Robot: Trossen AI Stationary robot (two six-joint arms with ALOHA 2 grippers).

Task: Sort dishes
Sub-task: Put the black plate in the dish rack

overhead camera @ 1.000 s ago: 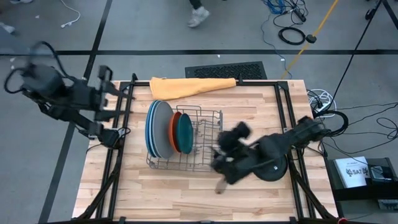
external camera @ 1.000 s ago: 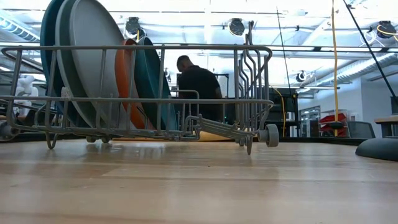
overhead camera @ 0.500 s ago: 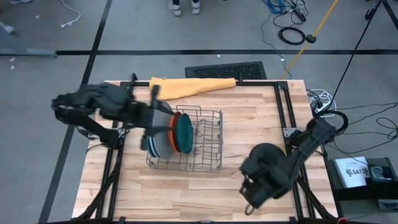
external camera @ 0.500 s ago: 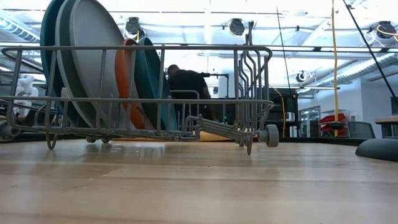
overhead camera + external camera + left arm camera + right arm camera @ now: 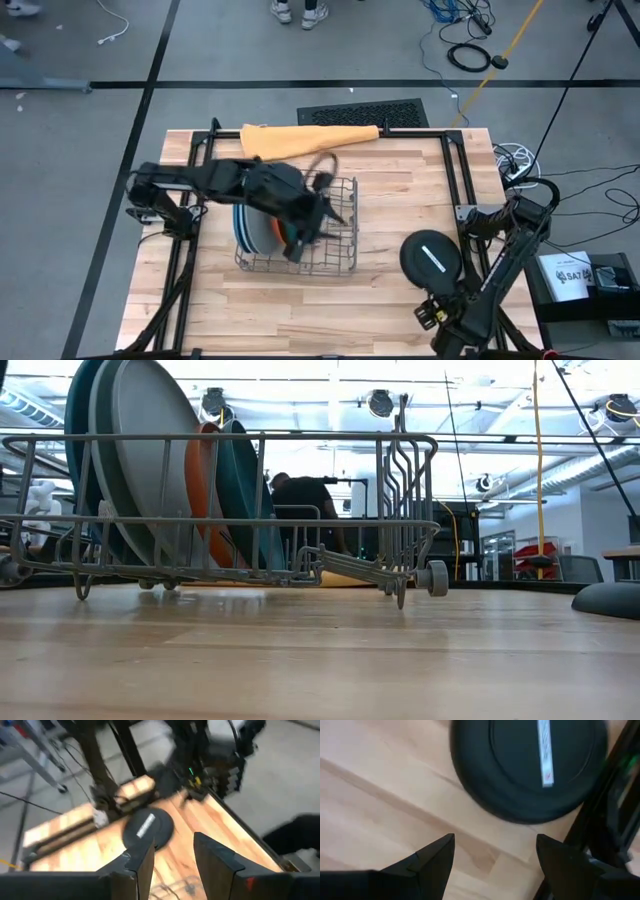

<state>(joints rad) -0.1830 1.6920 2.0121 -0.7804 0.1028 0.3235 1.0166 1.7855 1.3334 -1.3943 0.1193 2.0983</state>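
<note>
Dishes: five stand on edge in the wire rack [image 5: 340, 215] at mid-table — light blue plate [image 5: 78, 430], blue plate [image 5: 98, 440] and grey plate [image 5: 150, 430] at one end, then orange plate [image 5: 200, 480] and teal plate [image 5: 240, 480] just beside them. I read the upright stacking as the sorted state, big ones together, small ones together.
Black plate [image 5: 431, 259]: lies flat on the table [image 5: 400, 170], well apart from the rack, white stripe up. I judge it the one dish not yet racked.
Left gripper [image 5: 318, 205]: I have it reaching over the rack, above the empty slots past the teal plate. In its wrist view the two fingers [image 5: 142, 862] show a gap with nothing between them, so it grasps nothing. I take the reach as lining up over the free slots.
Right gripper [image 5: 492, 857]: drawn toward the near right corner of the table, close to the black plate; jaws spread wide, nothing in them, the plate clear of both fingers.
Orange cloth [image 5: 305, 139]: folded at the far edge, out of my way.
Room: a person [image 5: 305, 505] shows behind the rack in the low view.
Next, as I judge it: the black plate wants lifting by its rim and standing in a free slot.
</note>
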